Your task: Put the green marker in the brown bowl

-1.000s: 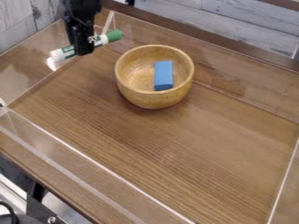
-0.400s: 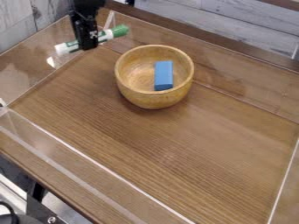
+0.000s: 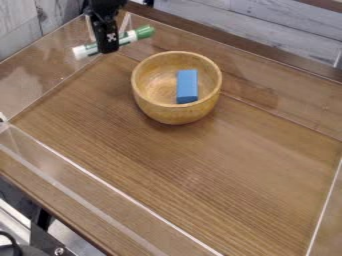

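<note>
At the far left of the table, my gripper (image 3: 100, 44) points straight down and is shut on the green marker (image 3: 130, 36). The marker lies crosswise in the fingers. Its green cap end sticks out to the right and its white barrel shows to the left of the fingers. The brown bowl (image 3: 150, 100) stands on the wooden table to the right of the gripper and nearer the camera, apart from it. A blue rectangular block (image 3: 187, 86) lies inside the bowl.
Low clear plastic walls (image 3: 54, 160) ring the wooden tabletop (image 3: 187, 180). The gripper is close to the far-left wall and to the grey plank backdrop (image 3: 267, 30) behind it.
The gripper has carried the marker up and slightly right in the picture, toward the table's far edge, and has rolled a little. Bowl and block have not moved.
</note>
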Controlling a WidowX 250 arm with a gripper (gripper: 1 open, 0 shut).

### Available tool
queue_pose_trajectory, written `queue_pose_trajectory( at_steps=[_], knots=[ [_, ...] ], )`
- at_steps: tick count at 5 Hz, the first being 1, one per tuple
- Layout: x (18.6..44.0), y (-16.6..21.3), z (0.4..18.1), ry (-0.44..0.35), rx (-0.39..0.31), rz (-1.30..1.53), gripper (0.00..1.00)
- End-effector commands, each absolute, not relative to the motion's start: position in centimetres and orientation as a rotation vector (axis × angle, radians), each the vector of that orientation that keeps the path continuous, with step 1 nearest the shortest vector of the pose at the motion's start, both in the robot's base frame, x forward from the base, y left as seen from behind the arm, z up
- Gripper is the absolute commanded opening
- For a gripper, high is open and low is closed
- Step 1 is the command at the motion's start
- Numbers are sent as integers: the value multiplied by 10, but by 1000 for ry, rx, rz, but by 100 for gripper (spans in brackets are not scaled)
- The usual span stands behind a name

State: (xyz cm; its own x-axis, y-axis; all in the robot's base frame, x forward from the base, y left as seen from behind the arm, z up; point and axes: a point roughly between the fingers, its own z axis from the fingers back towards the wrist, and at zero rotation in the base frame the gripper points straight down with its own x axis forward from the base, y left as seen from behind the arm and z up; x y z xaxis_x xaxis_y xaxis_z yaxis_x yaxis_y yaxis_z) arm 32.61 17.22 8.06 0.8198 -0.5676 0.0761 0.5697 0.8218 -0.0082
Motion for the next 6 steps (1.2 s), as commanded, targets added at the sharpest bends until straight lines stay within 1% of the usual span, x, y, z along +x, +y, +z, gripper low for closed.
queue_pose_trajectory(
  at_steps=[1, 3, 6],
  knots=[
    [342, 180, 99, -152, 25, -643, 0],
    [350, 183, 94, -198, 16, -696, 0],
    [354, 188, 93, -268, 7, -768, 0]
  ],
)
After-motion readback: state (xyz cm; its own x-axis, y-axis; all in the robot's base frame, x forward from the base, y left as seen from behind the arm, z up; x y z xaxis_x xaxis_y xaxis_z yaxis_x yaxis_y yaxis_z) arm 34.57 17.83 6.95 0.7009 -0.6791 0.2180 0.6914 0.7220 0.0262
